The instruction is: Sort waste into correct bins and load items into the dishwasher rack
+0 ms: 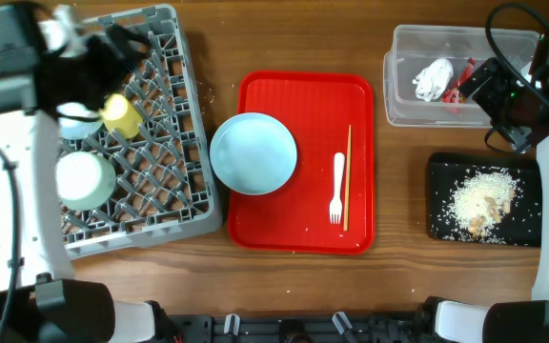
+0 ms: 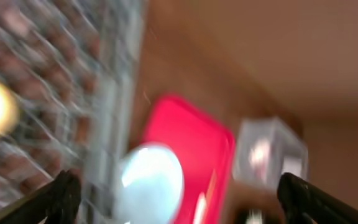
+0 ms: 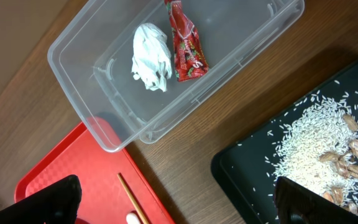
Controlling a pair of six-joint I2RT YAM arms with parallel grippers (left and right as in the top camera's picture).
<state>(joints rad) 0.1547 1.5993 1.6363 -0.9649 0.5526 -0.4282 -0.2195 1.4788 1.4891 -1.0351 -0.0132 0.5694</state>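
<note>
Dishwasher rack (image 1: 160,57) is recorded at the left of the tabletop (image 1: 398,286); a yellow cup (image 1: 120,114), a white bowl (image 1: 79,126) and a mint bowl (image 1: 86,179) are seated among its pegs. On the red tray (image 1: 303,233) at centre, the blue plate (image 1: 254,152) is laid over the left edge, with the white fork (image 1: 337,189) and a wooden chopstick (image 1: 348,176) side by side to the right. The clear tub (image 3: 79,62) is seen to hold the white tissue (image 3: 151,56) and the red wrapper (image 3: 185,40), touching each other. The black tray (image 3: 241,168) just beside it carries the food scraps (image 3: 316,140), resolved only in the right wrist view as pale grains with brown nut-like pieces. The left wrist view is heavily motion-blurred: rack, plate and tub are reduced to smears. The left fingers (image 2: 58,199) are spread wide with nothing between them, above the rack's edge. The right fingers (image 3: 48,202) are likewise parted and empty, over the clear tub. In the overhead view part of the rack is hidden by the left arm, and the tub's right end by the right arm.
</note>
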